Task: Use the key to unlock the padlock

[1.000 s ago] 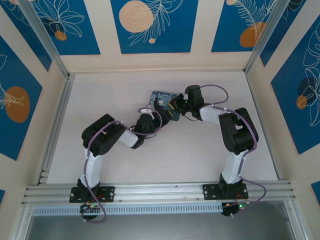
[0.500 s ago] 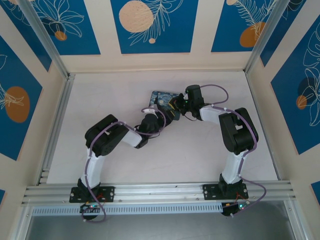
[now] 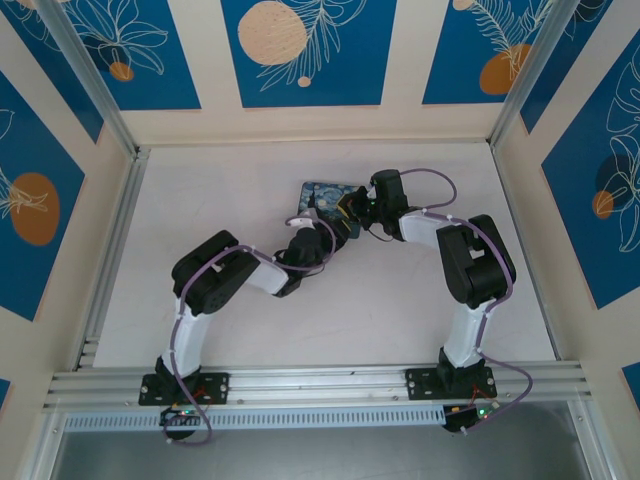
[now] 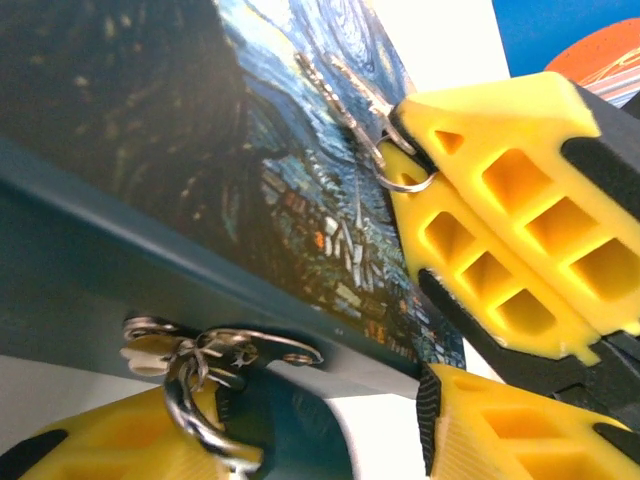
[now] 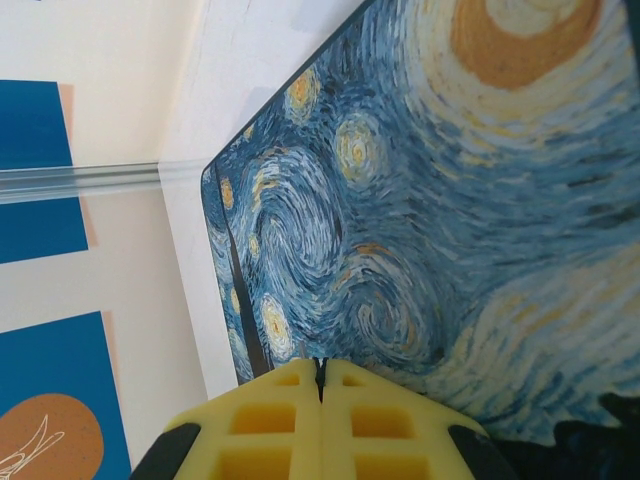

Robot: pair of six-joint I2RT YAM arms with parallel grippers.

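Observation:
The padlock (image 4: 196,415) shows as a thin silver shackle hanging from the metal hasp (image 4: 235,350) on the front wall of the swirl-painted tin (image 3: 322,198). Its body is hidden by my left lower finger (image 4: 90,450). My left gripper (image 4: 320,440) stands open at the tin's front, the shackle against one finger and the other finger well apart from it. My right gripper (image 4: 402,150) is shut on the key (image 4: 345,95), pinching its ring so the thin blade lies over the painted lid. In the right wrist view the right gripper (image 5: 322,368) is shut just above the lid.
The tin (image 4: 150,130) sits mid-table towards the back, with both grippers (image 3: 318,238) (image 3: 352,208) crowded at its near side. Painted walls and aluminium rails (image 3: 110,270) enclose the white table (image 3: 420,320).
My left arm has pushed forward to the tin's front and its jaws have narrowed. The right arm has held still, shut on the key.

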